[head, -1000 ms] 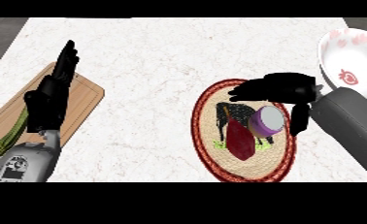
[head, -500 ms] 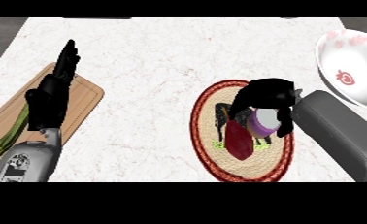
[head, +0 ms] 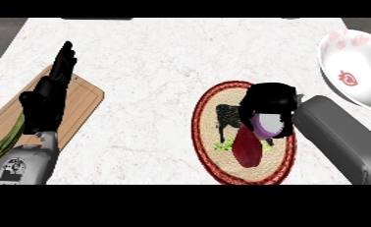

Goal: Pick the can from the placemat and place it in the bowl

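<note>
A purple can with a pale top (head: 267, 125) stands on the round woven placemat with a red rim (head: 210, 137), right of the middle. My right hand (head: 270, 101) sits over the can from behind, its fingers curled down around it, hiding much of the can. A white bowl with red markings (head: 348, 71) lies at the right edge of the counter, up and to the right of the placemat. Over the wooden board at the left edge, my left hand (head: 49, 96) rests open with its fingers pointing up.
A wooden cutting board (head: 76, 100) lies at the left with a green vegetable (head: 9, 135) along its edge. The placemat bears a dark cow figure, and a red object lies on it. The white marble counter (head: 159, 64) stretches between the board and the placemat.
My right hand has come down from behind the can and its fingers have curled round it. The can stays on the placemat. The left hand has not moved.
</note>
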